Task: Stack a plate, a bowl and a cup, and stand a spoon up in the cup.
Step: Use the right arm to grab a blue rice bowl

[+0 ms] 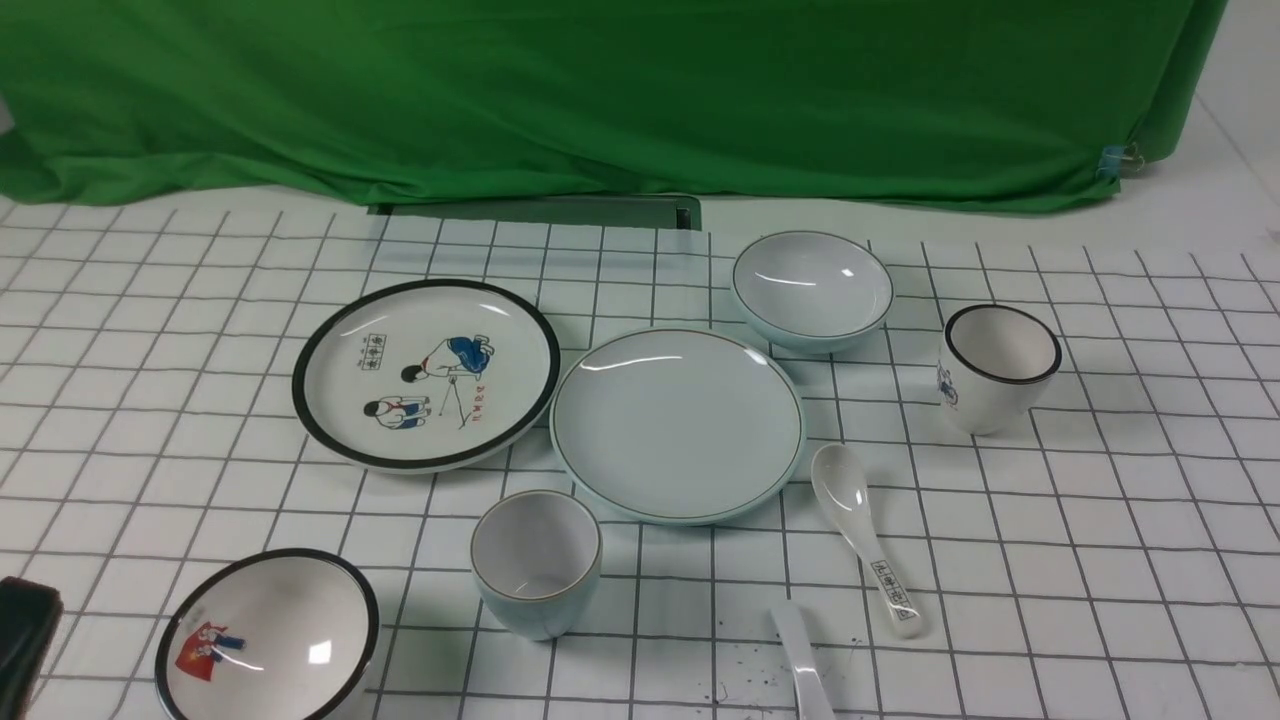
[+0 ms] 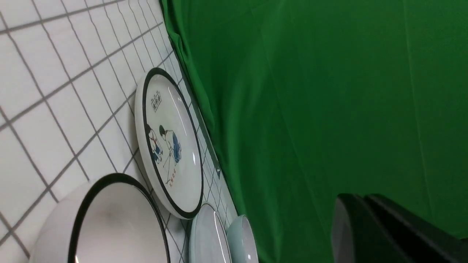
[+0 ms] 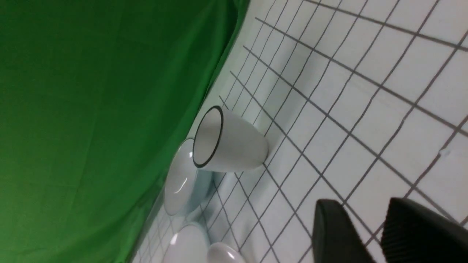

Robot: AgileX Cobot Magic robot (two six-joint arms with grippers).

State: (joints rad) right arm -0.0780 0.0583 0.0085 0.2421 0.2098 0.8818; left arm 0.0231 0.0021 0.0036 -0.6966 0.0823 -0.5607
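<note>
Front: plate (image 1: 677, 425) at middle of bench (image 1: 150, 400); bowl (image 1: 812, 288) just behind its right side; cup (image 1: 537, 562) upright near its front left; spoon (image 1: 803, 665) at near edge, cut off by frame
Left wrist: left tool (image 2: 356, 204) fingers together, holding nothing; plate, bowl edge-on past cartoon plate (image 2: 170, 146)
Right wrist: right tool (image 3: 362, 208) fingers apart, nothing between

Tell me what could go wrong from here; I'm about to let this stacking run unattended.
Mix-ups: the plain spoon, cut off at the front view's bottom edge, lies close beside the printed spoon. The glossy bowl could slip in a grasp. The cup stands close to the plate, so a careless reach might knock it.
</note>
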